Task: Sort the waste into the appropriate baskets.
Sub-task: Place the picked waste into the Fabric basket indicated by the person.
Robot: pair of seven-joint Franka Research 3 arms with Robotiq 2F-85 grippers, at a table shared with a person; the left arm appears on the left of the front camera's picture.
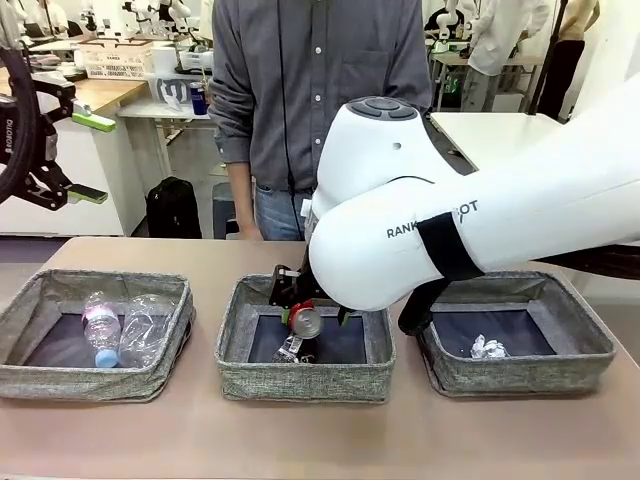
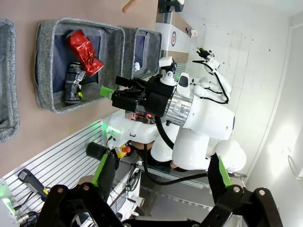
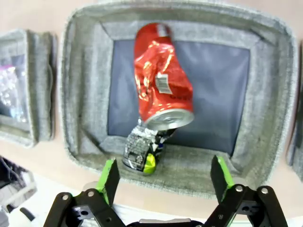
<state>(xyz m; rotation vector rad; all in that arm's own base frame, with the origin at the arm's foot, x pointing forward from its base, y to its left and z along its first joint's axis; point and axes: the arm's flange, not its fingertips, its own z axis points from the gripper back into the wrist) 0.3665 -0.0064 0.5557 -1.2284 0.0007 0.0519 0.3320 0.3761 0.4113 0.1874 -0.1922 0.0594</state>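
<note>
My right gripper (image 1: 312,306) hangs open over the middle basket (image 1: 300,382), with its green pads (image 3: 110,178) spread wide. The dented red can (image 3: 161,90) lies below them, free of both fingers, and its near end rests over the crushed black-and-white can (image 3: 142,147). From the left wrist view both cans, red (image 2: 85,51) and black-and-white (image 2: 73,82), sit inside that basket beside the right gripper (image 2: 102,91). Two clear bottles lie in the left basket (image 1: 100,378), one with a pink label (image 1: 100,325) and one plain (image 1: 148,325). The white-silver wad (image 1: 488,348) is in the right basket (image 1: 520,376). My left gripper (image 1: 95,158) is raised at far left, open and empty.
A person (image 1: 300,100) stands at the table's far side behind the middle basket. The three baskets stand in a row across the brown table (image 1: 320,440), with bare table in front of them. The right arm's white body (image 1: 450,210) covers much of the middle and right.
</note>
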